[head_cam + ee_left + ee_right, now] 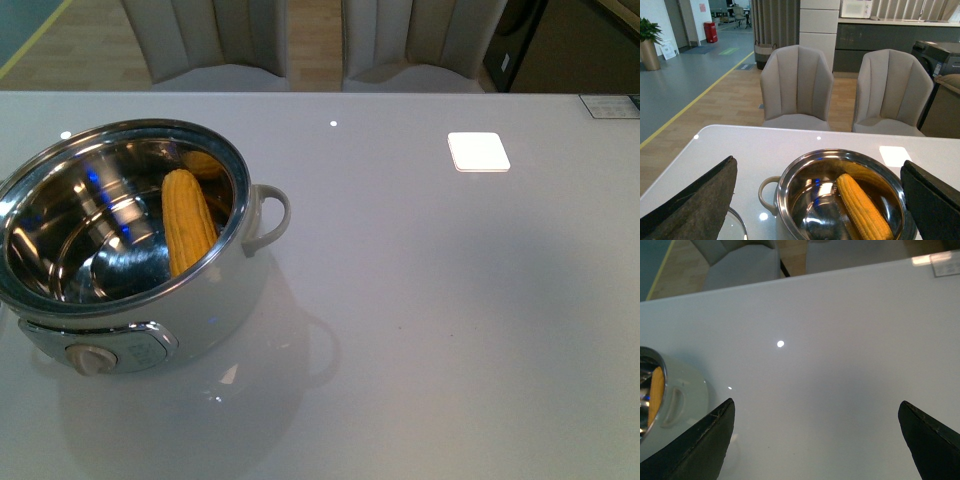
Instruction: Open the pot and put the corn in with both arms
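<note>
Both pairs of fingers are spread wide and hold nothing: the left fingers [695, 205] hang above the pot [215, 300], the right fingers [922, 442] over bare desk [450, 330] beside its loop handle [268, 218]. The corn [187, 233] lies inside the open pot, leaning lengthwise on the wall nearest that handle, tapered tip toward the chairs [796, 87].

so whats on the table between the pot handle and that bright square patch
Nothing: in the front view the stretch of table from the pot loop handle to the white square patch is bare glossy surface, with only a small light glint farther back.
</note>
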`<state>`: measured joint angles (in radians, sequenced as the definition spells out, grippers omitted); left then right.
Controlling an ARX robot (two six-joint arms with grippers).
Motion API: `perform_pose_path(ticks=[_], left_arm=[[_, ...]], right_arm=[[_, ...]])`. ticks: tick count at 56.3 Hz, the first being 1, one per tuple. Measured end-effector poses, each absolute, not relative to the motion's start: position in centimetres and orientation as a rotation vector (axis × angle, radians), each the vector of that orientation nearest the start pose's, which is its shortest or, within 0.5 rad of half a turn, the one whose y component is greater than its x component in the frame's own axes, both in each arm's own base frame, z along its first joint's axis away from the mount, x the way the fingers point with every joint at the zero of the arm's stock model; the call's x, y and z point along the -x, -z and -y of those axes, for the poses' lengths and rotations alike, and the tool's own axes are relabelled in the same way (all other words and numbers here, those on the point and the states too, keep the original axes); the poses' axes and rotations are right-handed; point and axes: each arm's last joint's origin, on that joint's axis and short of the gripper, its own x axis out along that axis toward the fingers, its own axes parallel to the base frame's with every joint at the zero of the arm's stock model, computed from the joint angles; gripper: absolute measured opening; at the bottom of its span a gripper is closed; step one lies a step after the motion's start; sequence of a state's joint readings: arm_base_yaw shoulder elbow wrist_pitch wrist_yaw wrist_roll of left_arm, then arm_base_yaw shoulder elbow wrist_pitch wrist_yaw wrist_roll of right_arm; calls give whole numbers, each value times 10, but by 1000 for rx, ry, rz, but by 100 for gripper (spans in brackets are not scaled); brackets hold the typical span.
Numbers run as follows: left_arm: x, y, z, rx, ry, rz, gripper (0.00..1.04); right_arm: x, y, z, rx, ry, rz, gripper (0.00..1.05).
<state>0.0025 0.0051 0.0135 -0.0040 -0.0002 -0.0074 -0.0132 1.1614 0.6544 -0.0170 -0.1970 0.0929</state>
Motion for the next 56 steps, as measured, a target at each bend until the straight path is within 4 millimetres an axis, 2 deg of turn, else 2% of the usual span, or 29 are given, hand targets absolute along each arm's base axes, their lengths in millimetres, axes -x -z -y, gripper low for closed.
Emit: perform_pose_path(ticks=[5, 10, 14, 18, 23, 31, 42, 56], left_arm=[[-97, -167, 0, 7, -3, 4, 98], [-97, -167, 0, 7, -3, 4, 98], [-97, -167, 0, 7, -3, 4, 98], [-97, -167, 0, 7, -3, 4, 98], [-97, -167, 0, 7, -3, 4, 98], [-97, -167, 0, 7, -3, 4, 98], [-97, -167, 0, 7, -3, 4, 98], [-97, -167, 0, 7, -3, 4, 98]], right_arm=[[-233, -235, 1, -106, -137, -477, 94], [-228, -227, 0, -38, -32, -232, 81], [-213, -214, 1, -22, 1, -72, 65], [-198, -212, 1, -13, 2, -1, 48], [-184, -200, 1, -9, 4, -7, 25], [-171, -192, 1, -8, 3, -9, 2], [-152, -181, 1, -5, 3, -10, 2], [-139, -176, 0, -4, 3, -9, 2]])
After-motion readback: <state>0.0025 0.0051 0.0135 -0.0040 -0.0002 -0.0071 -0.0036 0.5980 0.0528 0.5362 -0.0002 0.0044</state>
